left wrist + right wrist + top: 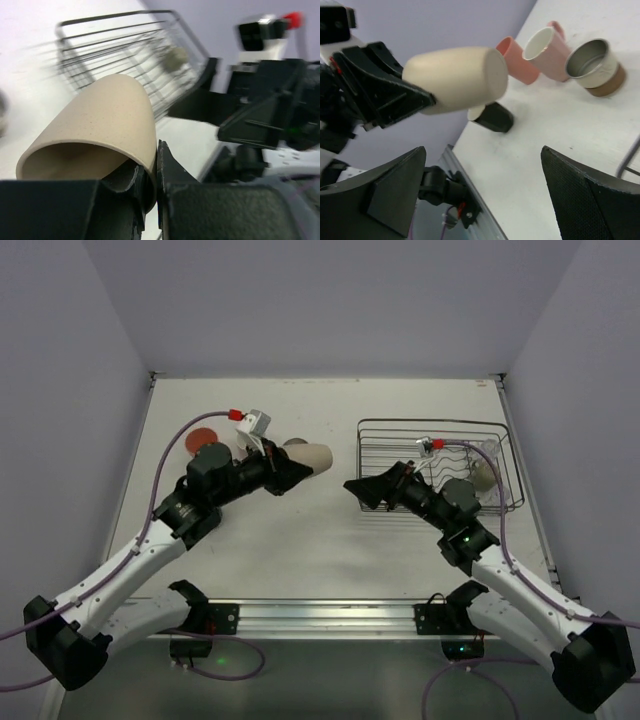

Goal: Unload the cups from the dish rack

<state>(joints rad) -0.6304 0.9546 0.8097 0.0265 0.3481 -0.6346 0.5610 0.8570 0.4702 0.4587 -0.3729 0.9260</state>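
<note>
My left gripper (288,468) is shut on the rim of the beige cup (312,454), one finger inside and one outside. It holds the cup (100,125) on its side above the table, left of the dish rack (435,465). My right gripper (358,494) stands open and empty near the rack's left end, facing that cup (455,77). An olive-grey mug (483,476) lies in the rack's right part. On the table stand a salmon cup (517,60), a pale pink cup (547,52) and a shiny metal cup (595,62).
The right arm (260,100) fills the right side of the left wrist view, close to the held cup. The rack's wire wall (125,50) lies beyond the cup. The table's near edge and metal rail (470,200) run below my right gripper.
</note>
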